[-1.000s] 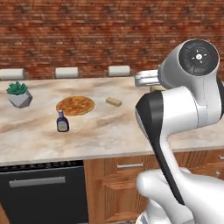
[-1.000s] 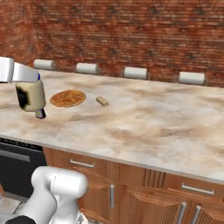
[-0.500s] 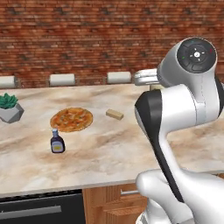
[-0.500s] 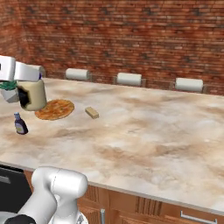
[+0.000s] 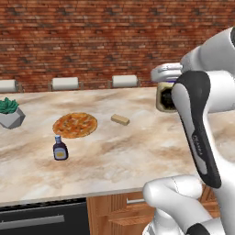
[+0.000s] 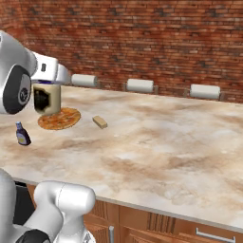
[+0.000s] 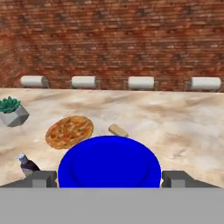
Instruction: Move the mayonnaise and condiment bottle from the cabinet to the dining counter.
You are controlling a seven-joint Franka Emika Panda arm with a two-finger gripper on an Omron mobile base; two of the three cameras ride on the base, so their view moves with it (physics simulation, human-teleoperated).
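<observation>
A: What is your hand (image 7: 109, 178) doing right now?

B: It grips the mayonnaise (image 7: 109, 162), one finger on each side of the jar. You look at a slant onto its blue lid in the hand view, and the cream body shows in the right base view (image 6: 46, 98), hanging in the air over the counter (image 6: 156, 142).

A: Why so high?

B: Probably so the jar passes over the pizza (image 5: 75, 125) and the small block (image 5: 120, 119) without knocking them. Nothing under it touches it.

A: Where is the condiment bottle?

B: The condiment bottle (image 5: 59, 148) stands upright on the counter, just in front of the pizza, toward the near edge. That half of your task looks done.

A: And where should the jar go?

B: You have bare marble all over the right side. I would set it down near the bottle, well apart from the potted plant (image 5: 9, 112), and low enough that it does not tip when you let go.
</observation>
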